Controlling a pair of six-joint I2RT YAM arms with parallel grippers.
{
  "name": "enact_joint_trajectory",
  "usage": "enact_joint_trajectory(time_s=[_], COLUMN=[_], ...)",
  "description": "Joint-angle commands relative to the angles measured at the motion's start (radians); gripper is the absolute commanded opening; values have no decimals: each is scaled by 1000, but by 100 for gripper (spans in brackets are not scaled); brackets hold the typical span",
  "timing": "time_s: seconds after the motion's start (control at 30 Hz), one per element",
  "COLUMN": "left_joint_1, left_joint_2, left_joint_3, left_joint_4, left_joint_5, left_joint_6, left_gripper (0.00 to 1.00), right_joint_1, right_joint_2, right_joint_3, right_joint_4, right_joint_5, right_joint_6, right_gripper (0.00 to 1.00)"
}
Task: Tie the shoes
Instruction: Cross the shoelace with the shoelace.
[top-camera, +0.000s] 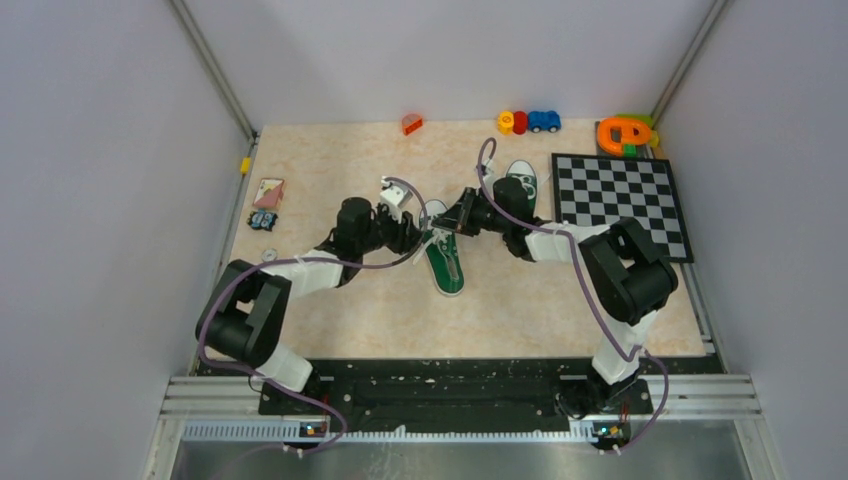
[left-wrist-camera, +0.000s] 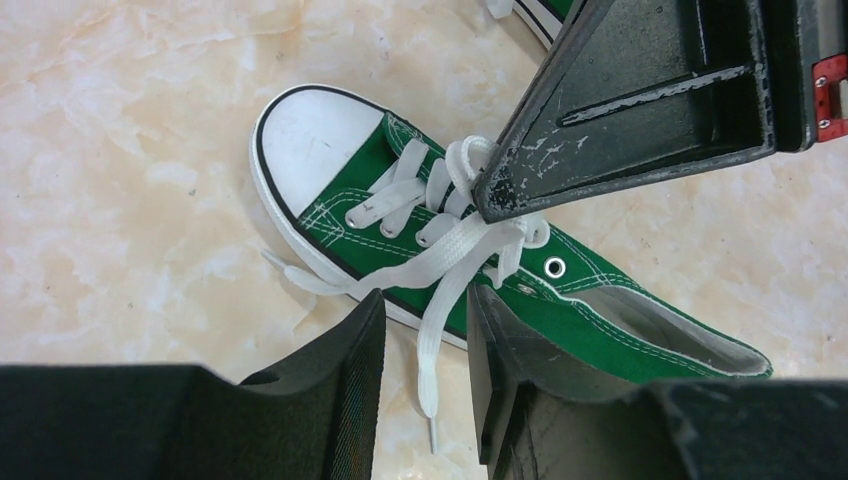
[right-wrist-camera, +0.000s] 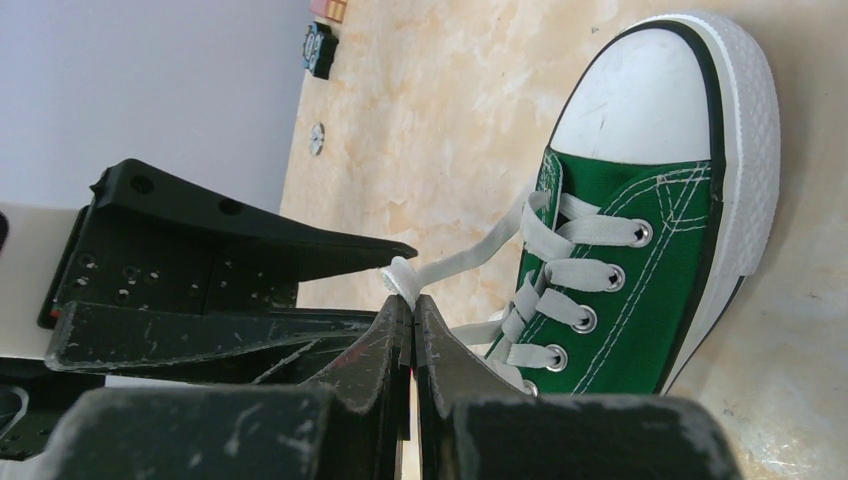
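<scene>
A green sneaker (top-camera: 445, 262) with white toe cap and white laces lies at the table's middle; it also shows in the left wrist view (left-wrist-camera: 400, 250) and the right wrist view (right-wrist-camera: 640, 260). The second sneaker (top-camera: 522, 185) lies behind my right arm. My right gripper (top-camera: 452, 222) (right-wrist-camera: 413, 305) is shut on a fold of the white lace (right-wrist-camera: 470, 258), pulled taut off the near shoe. Its finger (left-wrist-camera: 640, 100) shows above the laces in the left wrist view. My left gripper (top-camera: 415, 236) (left-wrist-camera: 425, 345) is open beside the shoe. A loose lace end (left-wrist-camera: 440, 320) hangs between its fingers, not gripped.
A checkerboard (top-camera: 620, 200) lies at the right. Toys stand along the back: an orange-green toy (top-camera: 625, 132), a blue car (top-camera: 543, 121), red and yellow pieces (top-camera: 512, 122) and an orange piece (top-camera: 411, 124). A card (top-camera: 268, 192) and a washer (top-camera: 269, 256) lie left.
</scene>
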Motion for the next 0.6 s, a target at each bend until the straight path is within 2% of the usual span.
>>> enact_joint_trajectory(time_s=[0.0,0.23,0.43,0.57], left_joint_1=[3,2,3,3], left_joint_2=[49,108,108,74], left_joint_3=[0,57,68,43], left_joint_4=[139,152,121,112], left_joint_5=[51,69,67,68], left_joint_6=[30,30,83,91], left_gripper=[39,31,0,0], right_joint_1=[-8,-9,-10,-16], right_joint_2=[-39,-39,-38,-37], right_joint_3=[54,54,52,49], right_joint_4=[10,13,10,13], right_joint_5=[-14,-18,-16,-12], right_joint_6=[-12,-9,-8,1], right_gripper=[0,0,0,0])
